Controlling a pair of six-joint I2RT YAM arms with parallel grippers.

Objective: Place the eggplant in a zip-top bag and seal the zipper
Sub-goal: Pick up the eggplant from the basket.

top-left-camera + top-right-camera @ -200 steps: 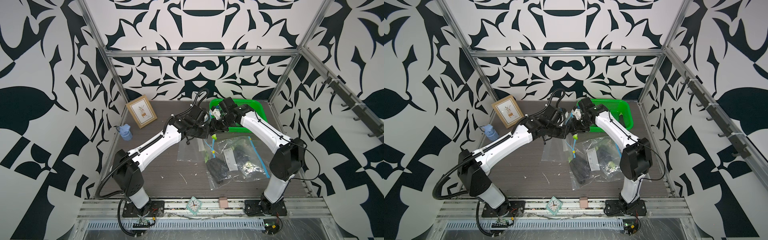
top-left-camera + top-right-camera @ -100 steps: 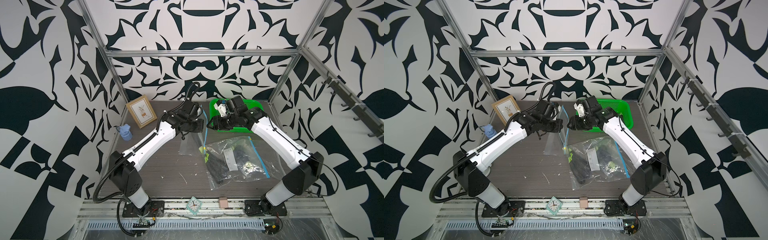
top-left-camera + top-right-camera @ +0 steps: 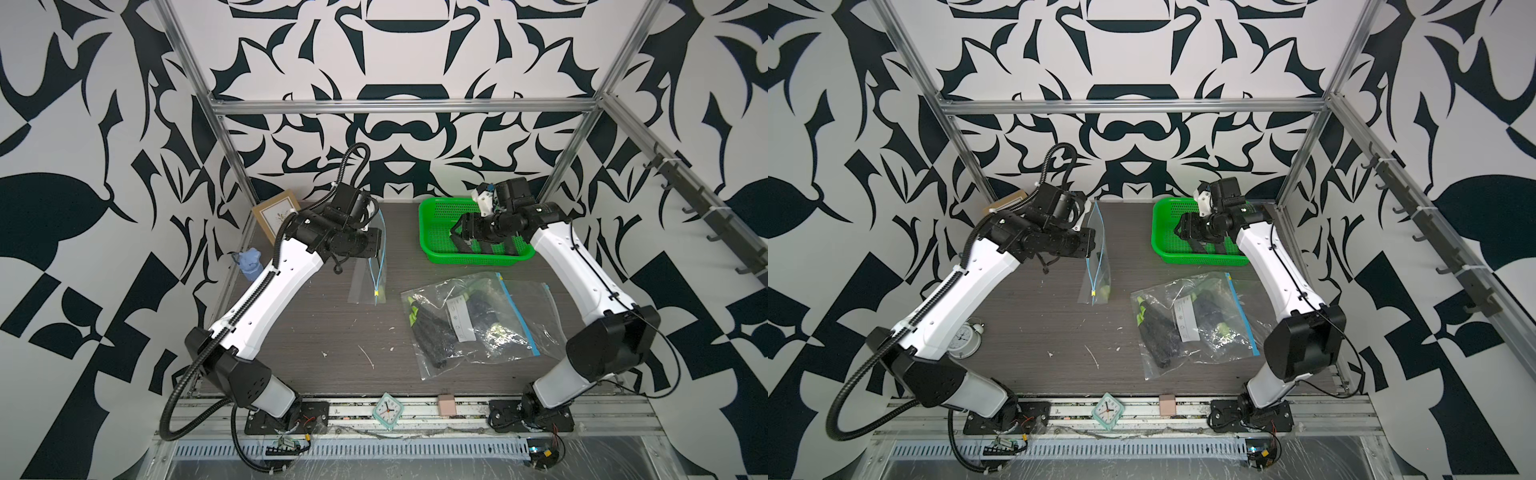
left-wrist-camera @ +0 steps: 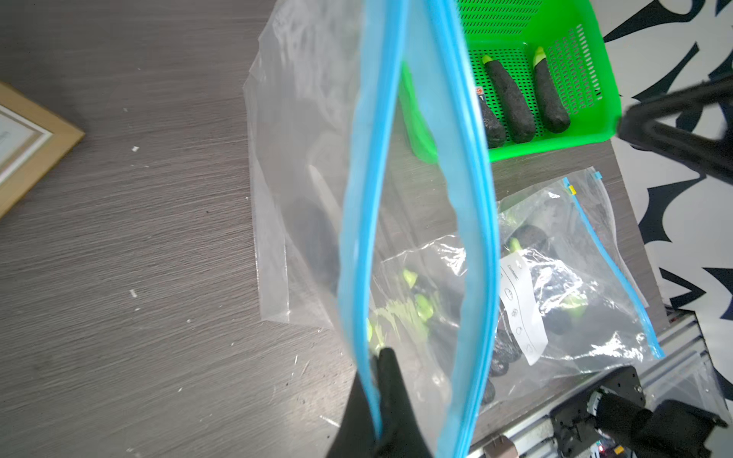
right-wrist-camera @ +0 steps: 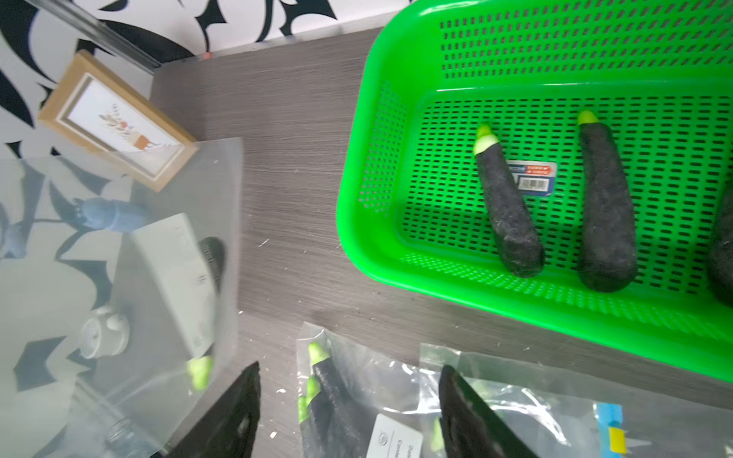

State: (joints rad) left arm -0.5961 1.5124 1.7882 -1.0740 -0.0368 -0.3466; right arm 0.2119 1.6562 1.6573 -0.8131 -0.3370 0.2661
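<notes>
The left gripper [image 4: 377,380] pinches a lip of the hanging clear zip-top bag [image 3: 1100,249], seemingly with a dark green-stemmed eggplant [image 5: 212,253] inside, whose gaping blue zipper [image 4: 359,238] runs downward, well to the left of the open, empty right gripper [image 5: 350,368] above the green perforated basket [image 5: 396,51].
</notes>
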